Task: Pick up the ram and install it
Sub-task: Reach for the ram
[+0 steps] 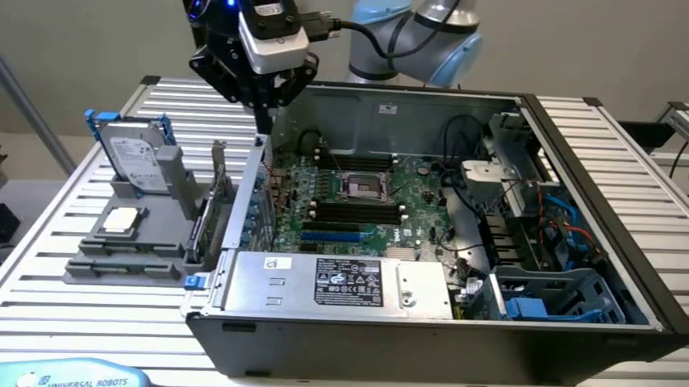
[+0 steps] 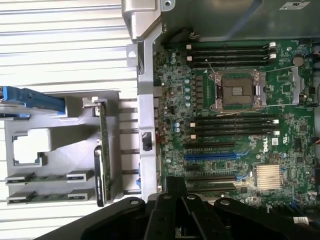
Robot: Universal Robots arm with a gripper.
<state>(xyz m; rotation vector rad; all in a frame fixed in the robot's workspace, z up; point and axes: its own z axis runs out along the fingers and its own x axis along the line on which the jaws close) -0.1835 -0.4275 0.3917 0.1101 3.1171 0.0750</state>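
Two thin green ram sticks (image 2: 48, 178) stand on edge in the slots of a grey holder (image 1: 161, 250) on the table, at the exterior view's left of the open computer case. My gripper (image 1: 263, 121) hangs shut and holds nothing, high over the case's side wall between the holder and the motherboard (image 1: 356, 201). In the wrist view my gripper (image 2: 176, 200) looks down on the motherboard's edge. The ram lies well off to the side of it. Black memory slots (image 2: 232, 127) flank the CPU socket (image 2: 237, 90).
The holder also carries a silver hard drive in a blue frame (image 1: 138, 153), a square chip (image 1: 121, 219) and a green expansion card (image 2: 104, 150) on edge. Inside the case lie a power supply (image 1: 334, 282), cables and a blue drive cage (image 1: 549, 294).
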